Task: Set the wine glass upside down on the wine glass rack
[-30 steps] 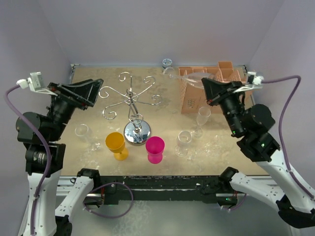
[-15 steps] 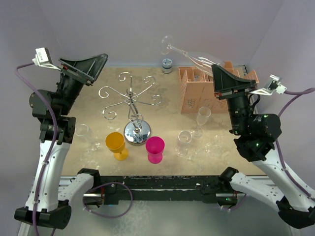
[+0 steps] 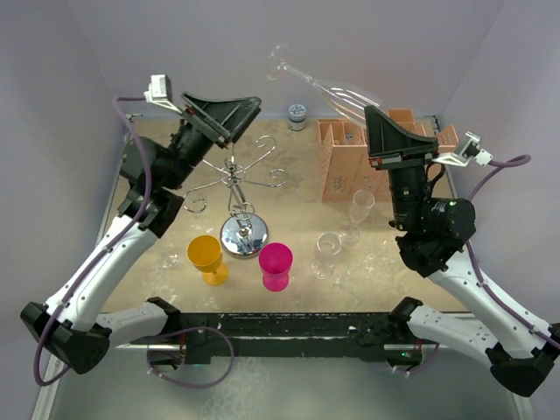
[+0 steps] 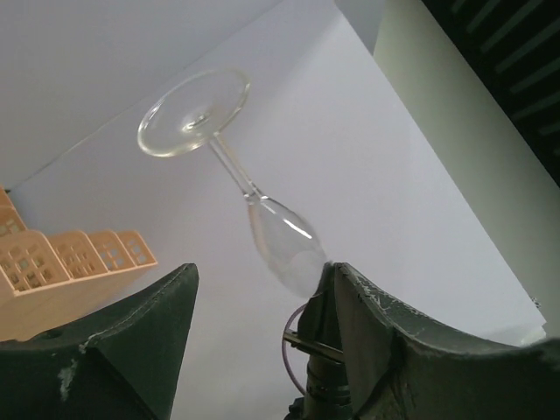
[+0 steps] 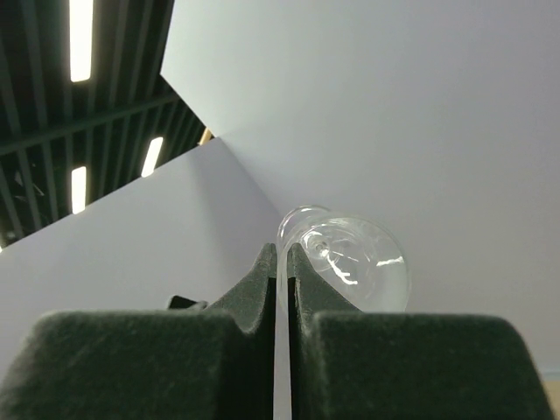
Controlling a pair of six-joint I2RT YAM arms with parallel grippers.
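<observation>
One wine glass (image 3: 343,91) pinched by right hand (image 3: 374,110), left hand (image 4: 262,273) spread wide, one rack (image 3: 243,234)

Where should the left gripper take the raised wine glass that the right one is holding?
On the bare stem, from the left: the right gripper pinches the bowl, and the wine glass lies tilted with its foot toward the open left gripper.

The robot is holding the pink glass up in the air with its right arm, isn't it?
Not quite. The glass that the right gripper holds up in its shut jaws is the clear wine glass, not the pink one. The pink glass stands on the table by the wine glass rack. The top view shows this.
</observation>
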